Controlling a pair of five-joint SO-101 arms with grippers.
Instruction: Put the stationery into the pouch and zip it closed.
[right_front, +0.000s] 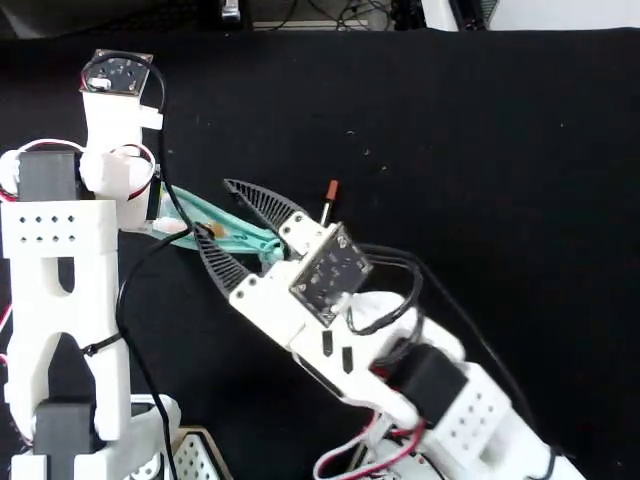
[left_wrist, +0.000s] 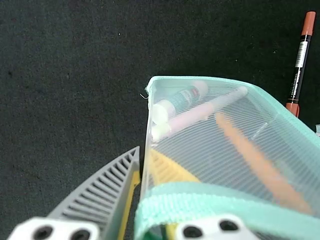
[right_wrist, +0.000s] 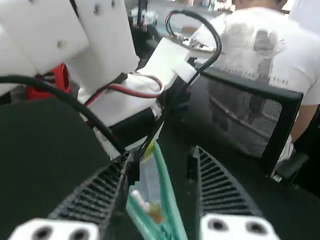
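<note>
A translucent pouch (left_wrist: 225, 165) with mint-green trim holds a glue stick (left_wrist: 180, 100), a pale pen and an orange pencil (left_wrist: 255, 160). My left gripper (right_front: 160, 215) is shut on one end of the pouch (right_front: 235, 232). My right gripper (right_front: 214, 208) is open, its black fingers on either side of the pouch's green edge (right_wrist: 162, 200). A brown-capped marker (left_wrist: 300, 60) lies on the cloth outside the pouch, just beyond the right gripper (right_wrist: 162, 155) in the high view (right_front: 328, 198).
Black cloth (right_front: 480, 130) covers the table, with free room to the right and far side. The left arm's white body (right_front: 60, 290) and a black cable (right_front: 135, 300) stand close to the right arm's fingers.
</note>
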